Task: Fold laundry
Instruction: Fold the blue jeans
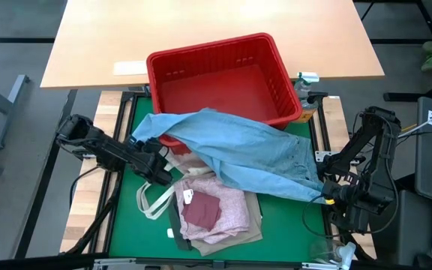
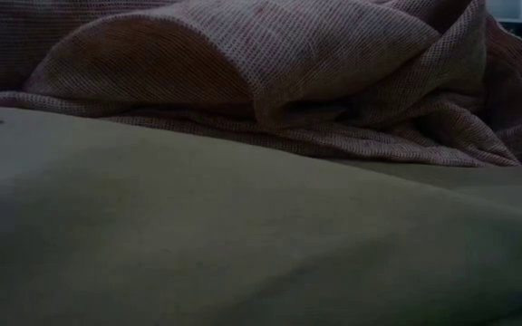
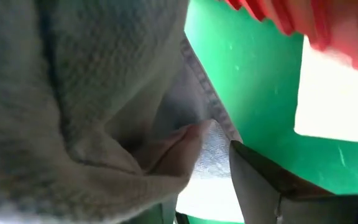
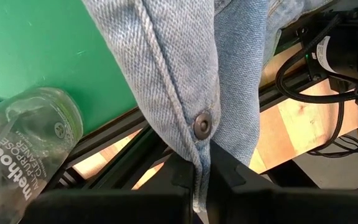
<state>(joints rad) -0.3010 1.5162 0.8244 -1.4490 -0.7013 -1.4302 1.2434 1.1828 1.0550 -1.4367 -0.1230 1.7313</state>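
We see the light blue denim jeans (image 1: pixel 250 154) stretched across frame centre over the red plastic basket (image 1: pixel 220 75). Our right gripper (image 4: pixel 204 180) pinches their waistband at lower right; our left gripper (image 1: pixel 158 163) is closing on them centre-left, fingers partly apart.

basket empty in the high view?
Yes: the red basket shows only its bare floor, though the light blue denim jeans drape over its near rim.

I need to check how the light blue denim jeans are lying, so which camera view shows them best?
The high view: the light blue denim jeans show whole, draped from the red plastic basket toward the right gripper. The right wrist view shows only a riveted seam pinched there, the left wrist view a hem, the low view none.
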